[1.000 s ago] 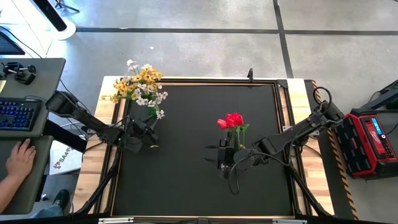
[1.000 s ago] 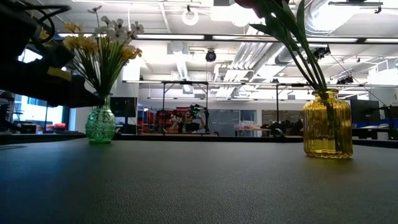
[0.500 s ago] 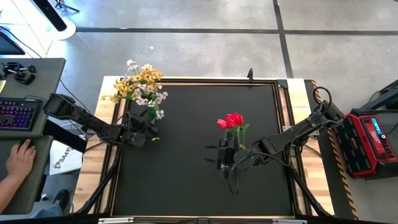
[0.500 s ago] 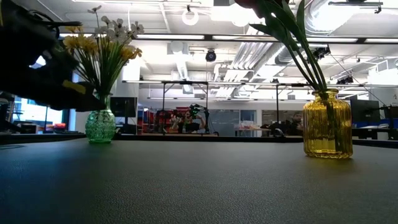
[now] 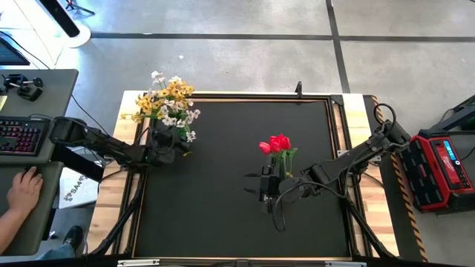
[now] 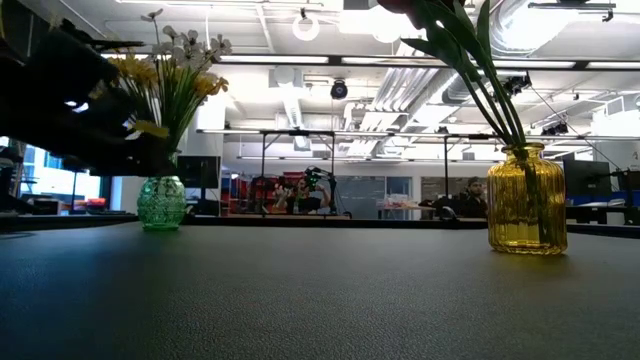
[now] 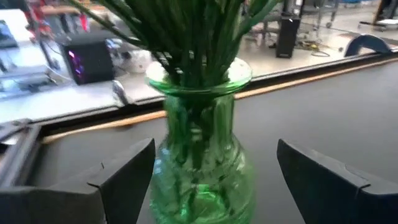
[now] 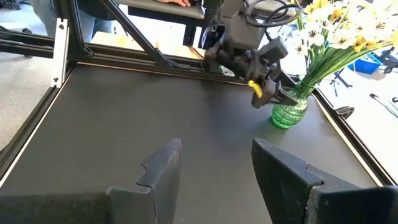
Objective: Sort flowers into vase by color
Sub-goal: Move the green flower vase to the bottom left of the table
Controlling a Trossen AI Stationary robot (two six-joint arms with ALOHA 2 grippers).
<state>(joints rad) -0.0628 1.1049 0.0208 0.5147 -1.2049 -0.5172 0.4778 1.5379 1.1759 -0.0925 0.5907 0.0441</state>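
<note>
Now the left pincer (image 5: 165,139) stands apart beside the green vase (image 6: 161,201) of yellow and white flowers (image 5: 167,100) near the counter's (image 5: 223,215) far left corner. Right pincer (image 5: 257,185) apart, empty, mid-counter, just beside the yellow vase (image 6: 526,200) of red tulips (image 5: 277,144). Front counter bare.

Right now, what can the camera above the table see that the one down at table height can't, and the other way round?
Only the view from above shows the red tulip heads, the right tool open and empty on the black table, and a person's hand by a keyboard.

Only the low view shows the colours of the glass: a green vase and a yellow vase, plus the workshop behind them.

Both show the yellow and white flowers and the left tool open beside them.
</note>
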